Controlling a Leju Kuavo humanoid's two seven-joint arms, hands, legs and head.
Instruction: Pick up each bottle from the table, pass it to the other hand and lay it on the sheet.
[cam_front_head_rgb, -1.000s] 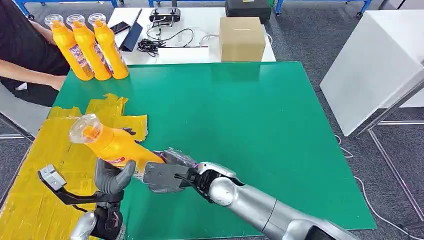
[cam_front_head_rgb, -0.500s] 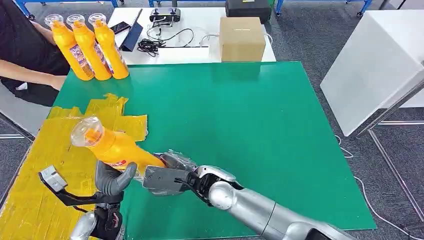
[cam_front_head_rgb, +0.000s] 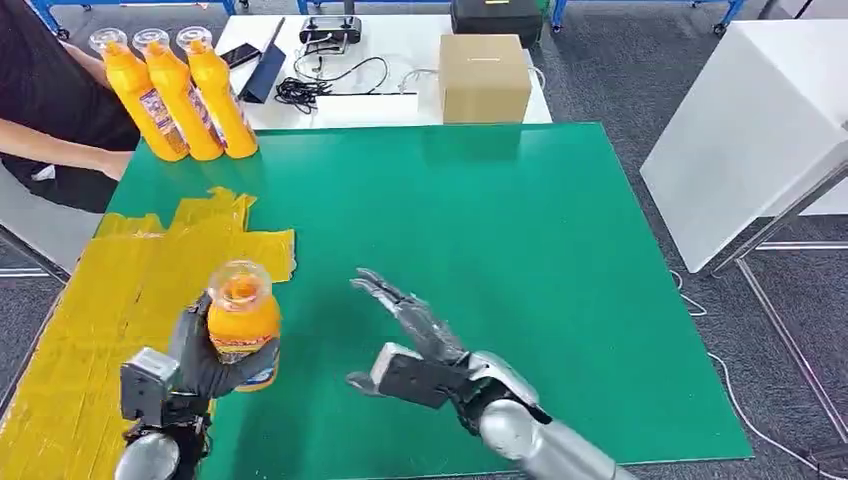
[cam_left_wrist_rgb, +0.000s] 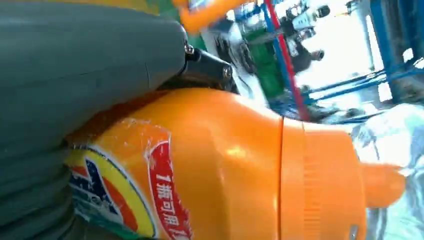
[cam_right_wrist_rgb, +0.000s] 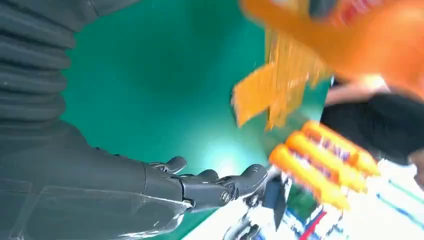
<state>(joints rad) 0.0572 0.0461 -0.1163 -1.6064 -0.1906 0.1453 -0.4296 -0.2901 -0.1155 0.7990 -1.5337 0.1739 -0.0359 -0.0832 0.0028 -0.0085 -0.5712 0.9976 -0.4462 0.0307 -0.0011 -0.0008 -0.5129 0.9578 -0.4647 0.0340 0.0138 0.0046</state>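
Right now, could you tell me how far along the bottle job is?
No bottle lies on the yellow sheet yet. The pass looks done for one: the left hand holds an orange bottle upright at the sheet's edge, and the right hand is open and empty beside it. Laying this bottle down is next. Three more bottles stand at the table's far corner.

This looks like a robotics lab or test workshop. A green mat (cam_front_head_rgb: 480, 270) covers a work table, with a patch of yellow sheet (cam_front_head_rgb: 110, 320) taped over one corner. Behind it stands a white bench (cam_front_head_rgb: 400, 60) carrying a handheld controller (cam_front_head_rgb: 330, 30), loose black cables (cam_front_head_rgb: 320, 85), a cardboard box (cam_front_head_rgb: 484, 77) and a black case (cam_front_head_rgb: 495, 18). Blue metal frame legs (cam_front_head_rgb: 60, 15) rise from grey carpet (cam_front_head_rgb: 620, 70), and a person (cam_front_head_rgb: 50, 110) sits at the table's edge.
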